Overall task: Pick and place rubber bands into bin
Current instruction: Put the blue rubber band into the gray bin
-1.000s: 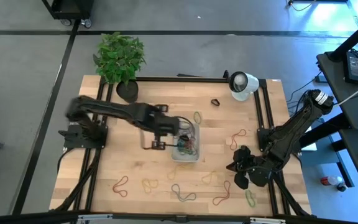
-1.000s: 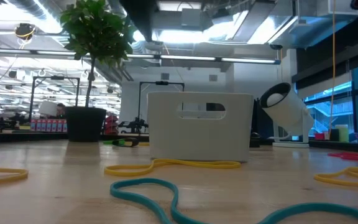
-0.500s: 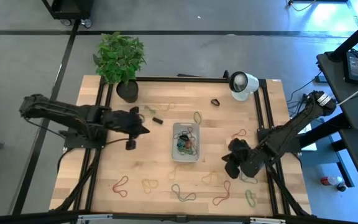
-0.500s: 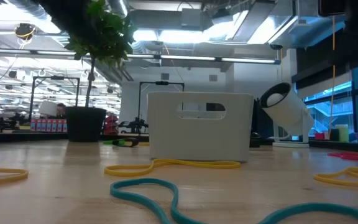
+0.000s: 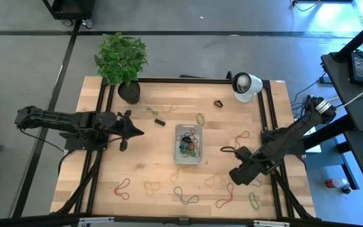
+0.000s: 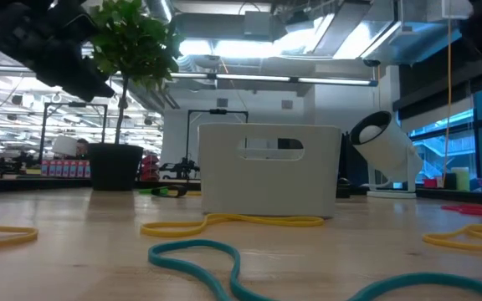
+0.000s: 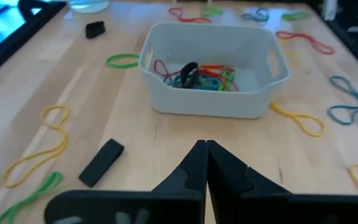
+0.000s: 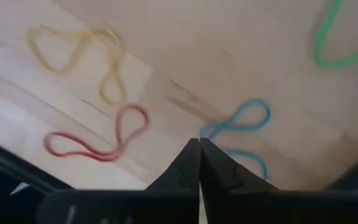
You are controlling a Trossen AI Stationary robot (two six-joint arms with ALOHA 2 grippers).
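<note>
The bin (image 5: 188, 144) sits mid-desk, already holding several rubber bands (image 7: 197, 73). The left claw (image 5: 126, 131) has pulled back from it to nine o'clock, fingers together and empty: that drop looks finished. The right claw (image 5: 237, 175) has just pinched together over the blue band (image 8: 238, 122) at four o'clock.

One bin (image 5: 188, 144); two grippers, left (image 5: 138, 132) and right (image 5: 224, 150); one potted plant (image 5: 122, 60); one white lamp (image 5: 246, 86); roughly a dozen loose rubber bands (image 5: 186, 196).
</note>
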